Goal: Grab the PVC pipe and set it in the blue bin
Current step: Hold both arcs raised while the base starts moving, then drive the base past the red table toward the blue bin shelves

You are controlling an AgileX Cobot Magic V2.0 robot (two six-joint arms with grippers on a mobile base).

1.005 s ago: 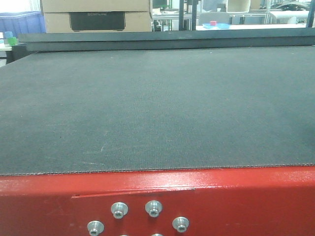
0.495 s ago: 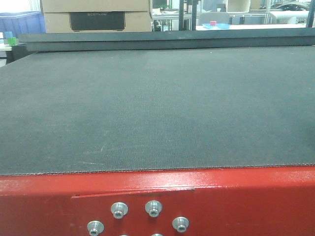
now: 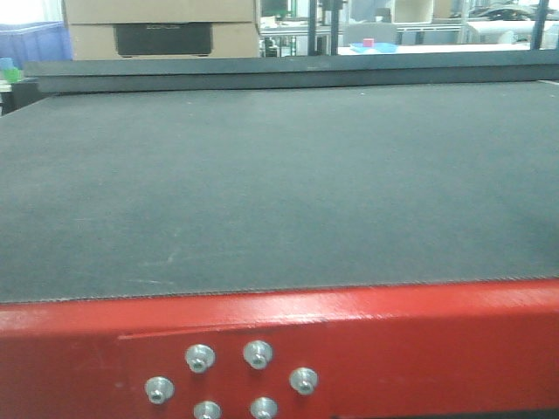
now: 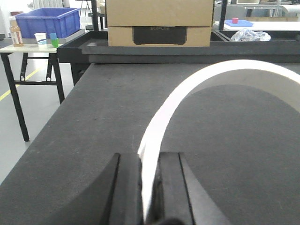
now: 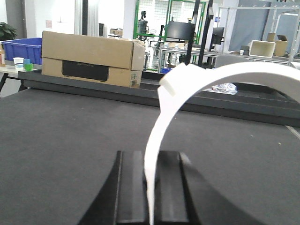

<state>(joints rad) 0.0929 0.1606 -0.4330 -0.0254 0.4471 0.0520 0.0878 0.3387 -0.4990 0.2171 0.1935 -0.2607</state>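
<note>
The PVC pipe (image 4: 197,82) shows as a white curved piece arching up and to the right from my left gripper (image 4: 149,157), which is shut on its thin wall. In the right wrist view a white curved PVC pipe (image 5: 234,70) rises the same way from my right gripper (image 5: 152,152), also shut on its wall. I cannot tell whether both hold one piece. The blue bin (image 4: 47,21) stands on a side table at the far left, beyond the black mat; it also shows as the blue bin (image 5: 21,47) and the blue bin (image 3: 31,39). Neither gripper appears in the front view.
A cardboard box (image 4: 159,21) stands along the far edge of the black mat table (image 3: 279,175). Cups (image 4: 44,40) and a bottle sit beside the bin. A clear plastic bag (image 4: 248,35) lies far right. The red front edge (image 3: 393,340) carries several bolts.
The front view has shifted: the red edge and bolts sit a little higher and further left in frame, and the far background has slid left. Nothing on the mat has changed.
</note>
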